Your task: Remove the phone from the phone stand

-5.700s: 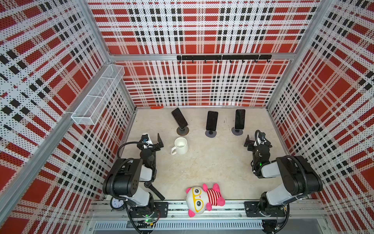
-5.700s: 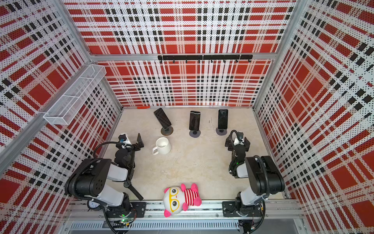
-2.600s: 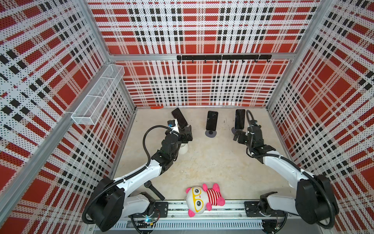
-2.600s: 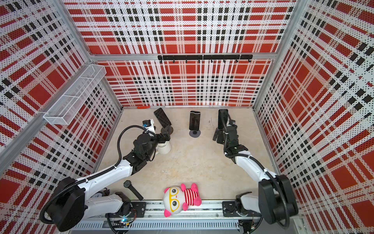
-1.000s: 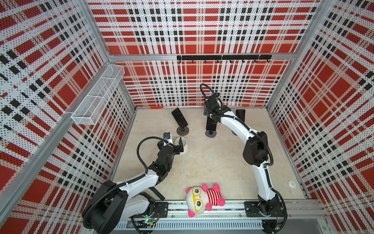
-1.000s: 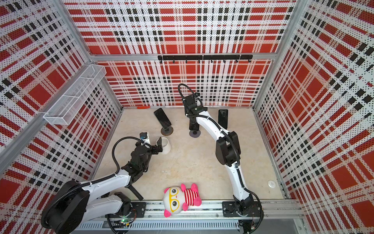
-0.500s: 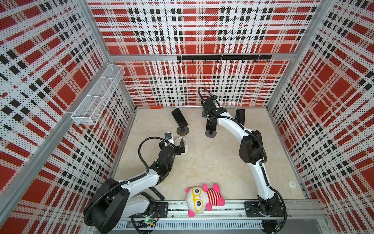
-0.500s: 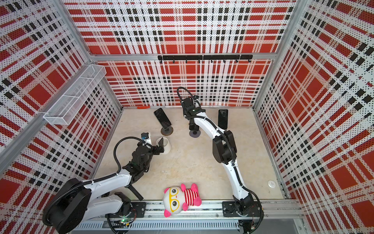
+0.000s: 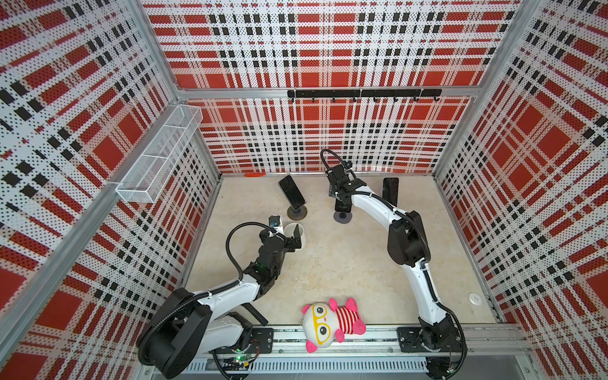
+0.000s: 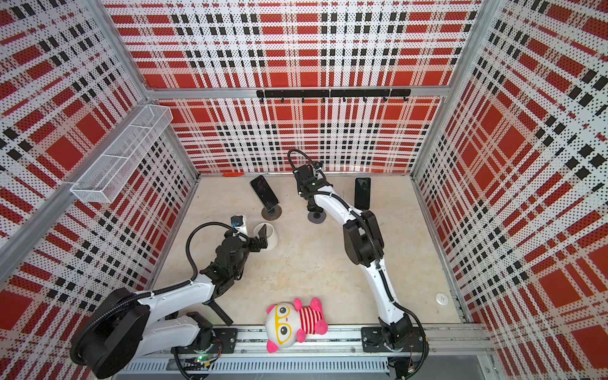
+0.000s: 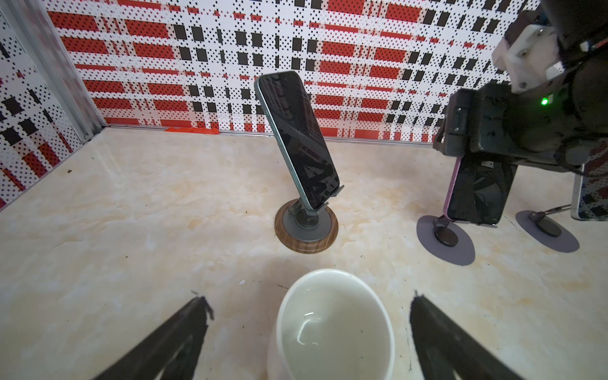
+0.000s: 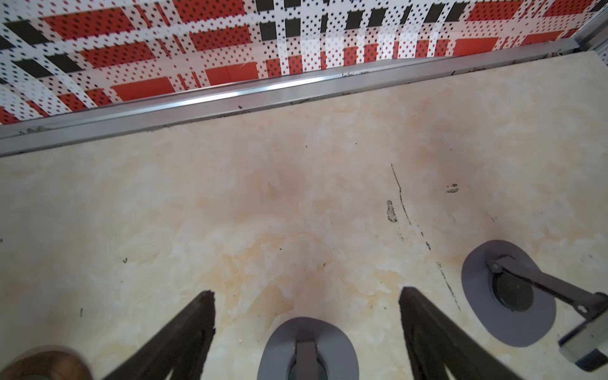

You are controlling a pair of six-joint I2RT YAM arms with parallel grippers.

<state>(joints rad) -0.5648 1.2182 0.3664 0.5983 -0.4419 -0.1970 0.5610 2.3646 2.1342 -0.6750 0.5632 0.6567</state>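
Three dark phones lean on stands near the back wall. The left phone (image 9: 291,194) sits on a wood-rimmed stand (image 11: 306,230). The middle phone (image 11: 477,194), with a purple edge, rests on a grey disc stand (image 9: 342,217). My right gripper (image 12: 306,292) points down over its top edge, jaws open. The wrist view shows only that stand's base (image 12: 307,345) between the fingers; the phone is hidden there. The right phone (image 9: 390,190) stands beside my right arm. My left gripper (image 11: 308,301) hangs open, its fingers on either side of a white mug (image 11: 332,325).
A pink and white plush toy (image 9: 329,320) lies at the front rail. A white wire basket (image 9: 158,164) hangs on the left wall and a black hook rail (image 9: 362,93) on the back wall. A small white disc (image 9: 475,298) lies front right.
My right gripper has moved well back and left to above the middle phone, with its fingers a little narrower. The left arm has moved sideways.
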